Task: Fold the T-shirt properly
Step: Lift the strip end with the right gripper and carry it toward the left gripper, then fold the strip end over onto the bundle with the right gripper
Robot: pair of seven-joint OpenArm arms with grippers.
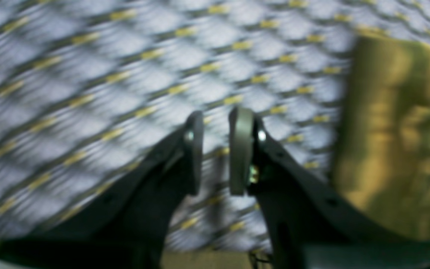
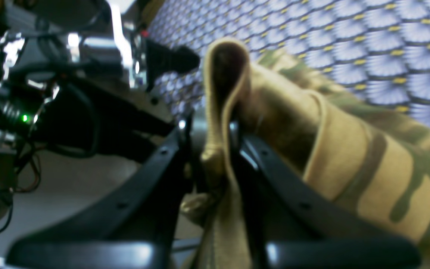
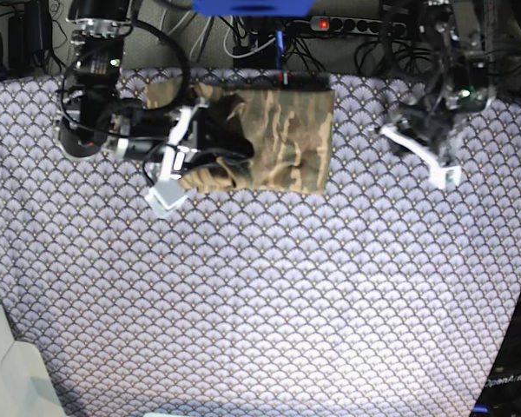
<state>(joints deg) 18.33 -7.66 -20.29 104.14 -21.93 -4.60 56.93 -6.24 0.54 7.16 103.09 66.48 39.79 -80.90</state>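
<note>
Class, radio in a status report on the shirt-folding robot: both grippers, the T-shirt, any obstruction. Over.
Right gripper shut on T-shirt edge. Left gripper slightly parted, empty, over tablecloth, apart from shirt. T-shirt partly folded near the table's far edge. No obstruction seen.

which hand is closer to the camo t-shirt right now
Right. The right hand is shut on a fold of the T-shirt at its edge. The left hand hangs over the tablecloth off to the shirt's other side, holding nothing.
</note>
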